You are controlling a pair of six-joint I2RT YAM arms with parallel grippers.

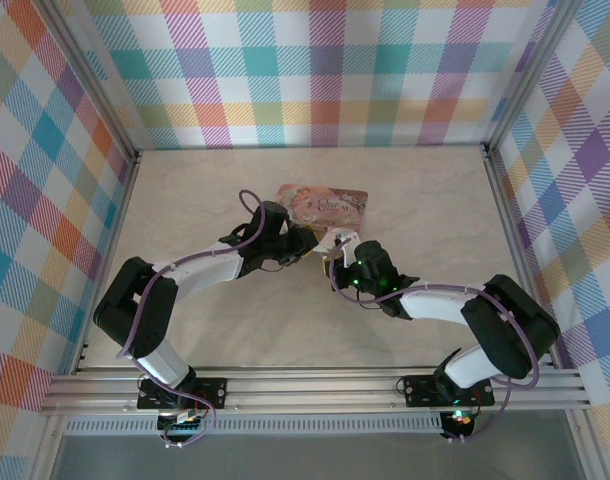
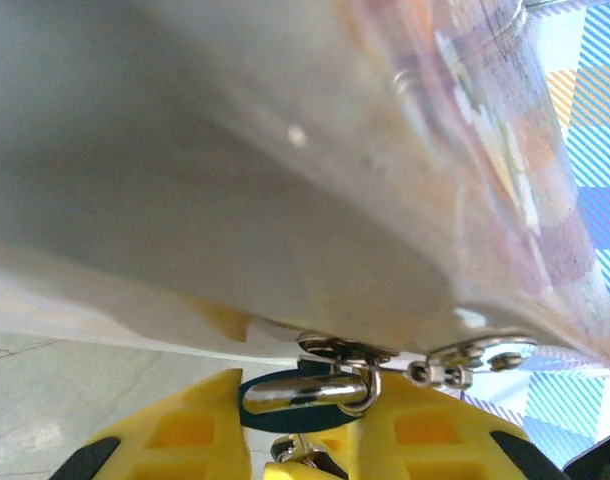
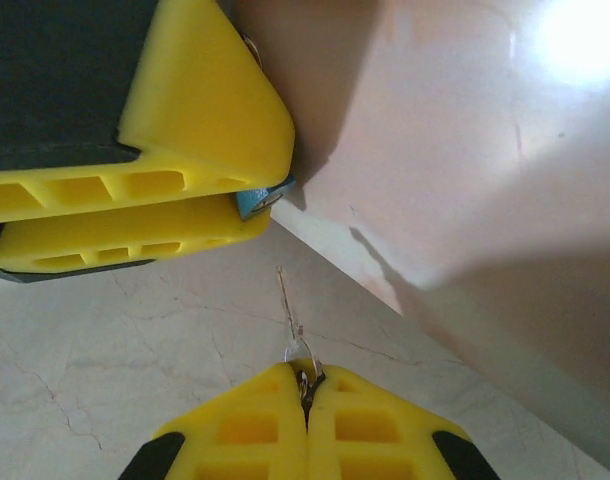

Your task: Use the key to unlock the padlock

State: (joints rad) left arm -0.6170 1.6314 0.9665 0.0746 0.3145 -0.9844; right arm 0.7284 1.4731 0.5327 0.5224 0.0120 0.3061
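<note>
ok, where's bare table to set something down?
Free: far strip behind the tin box, left side beyond left arm, right side beyond right arm, near middle between both arms. Crowded: centre, where left gripper and right gripper meet by the box.

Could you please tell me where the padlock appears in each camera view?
Left wrist: the padlock sits bottom centre, between the yellow fingers.
Right wrist: upper left, a blue corner clamped in the left gripper.
Top: hidden in the left gripper at the tin's near edge.
Shared landmark: the pink tin.
</note>
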